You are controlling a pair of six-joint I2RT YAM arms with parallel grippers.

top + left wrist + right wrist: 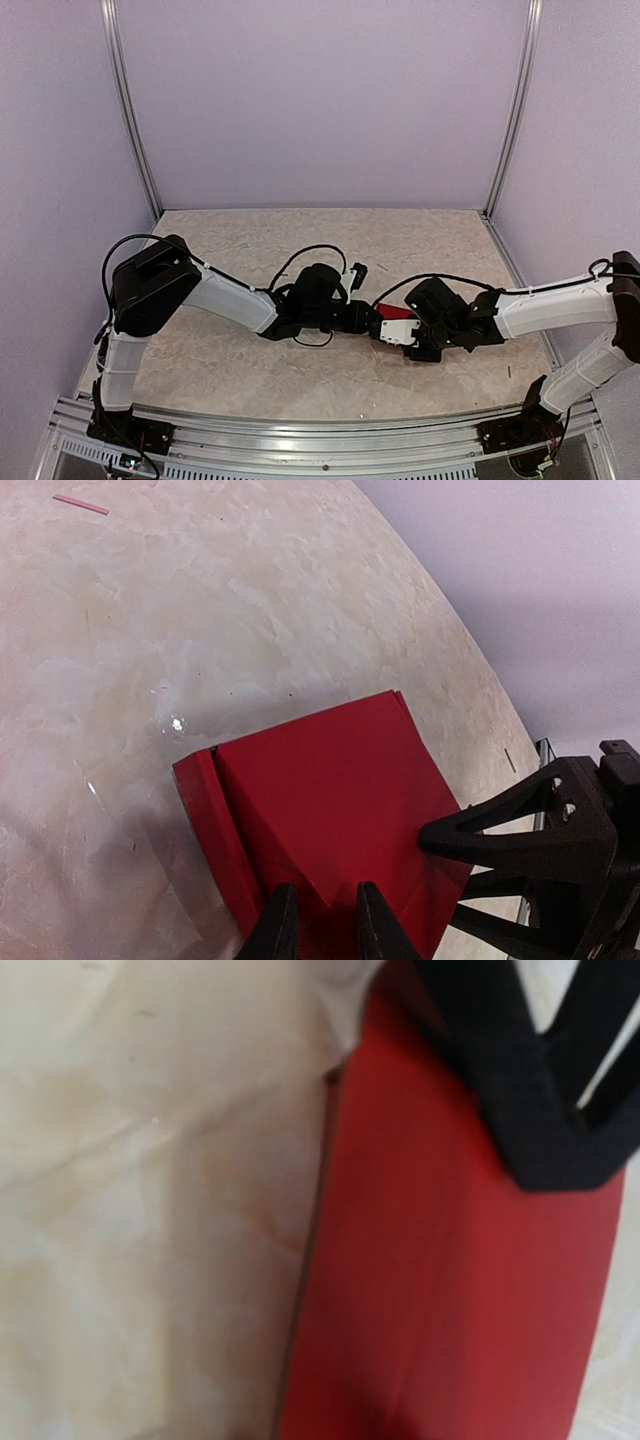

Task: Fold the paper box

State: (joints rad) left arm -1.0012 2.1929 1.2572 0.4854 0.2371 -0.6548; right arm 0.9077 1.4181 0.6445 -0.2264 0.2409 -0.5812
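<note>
The paper box (398, 313) is bright red card lying on the beige table between the two arms. In the left wrist view the paper box (330, 790) has a folded-up flap along its left side and a V-shaped crease at its near edge. My left gripper (320, 920) is pinched narrowly on that near edge; from above, my left gripper (372, 318) meets the box from the left. My right gripper (445, 865) stands open astride the box's right edge, one finger over the card and one under it. In the right wrist view the box (450, 1290) fills the right half, and my own black finger shows at the top right.
A thin pink strip (80, 504) lies on the marbled table (230, 360) away from the box. Black cables (310, 255) loop behind the left wrist. Purple walls close three sides, and an aluminium rail (320, 430) runs along the near edge.
</note>
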